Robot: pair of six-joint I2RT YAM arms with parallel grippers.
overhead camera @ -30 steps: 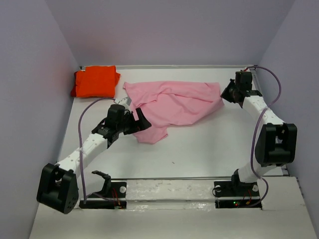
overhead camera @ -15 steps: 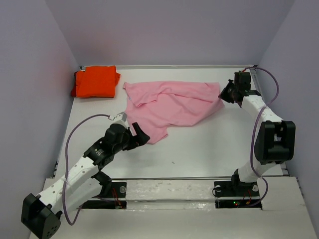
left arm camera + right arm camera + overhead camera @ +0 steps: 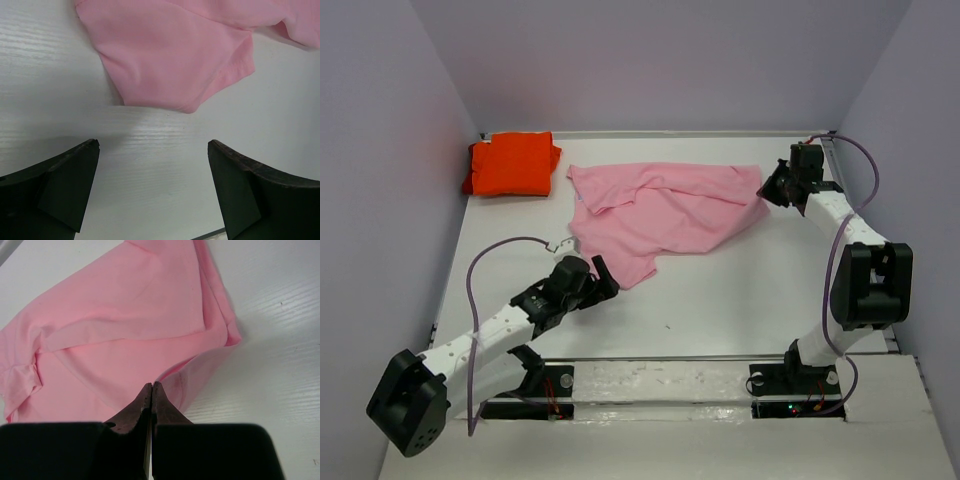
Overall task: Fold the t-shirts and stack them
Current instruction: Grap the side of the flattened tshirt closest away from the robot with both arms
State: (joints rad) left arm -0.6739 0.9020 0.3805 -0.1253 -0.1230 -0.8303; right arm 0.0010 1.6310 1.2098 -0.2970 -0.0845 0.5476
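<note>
Two dark left jaws stand spread wide over the bare, white, wood-grained counter, just short of a rounded sleeve of the soft, rumpled pink t-shirt. The right jaws press together at its right-hand hem. A squarely folded orange t-shirt lies in the far-left corner.

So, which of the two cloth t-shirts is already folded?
The bright orange cloth t-shirt, a compact square in the far left corner. The light pink cloth t-shirt lies spread out and rumpled.
</note>
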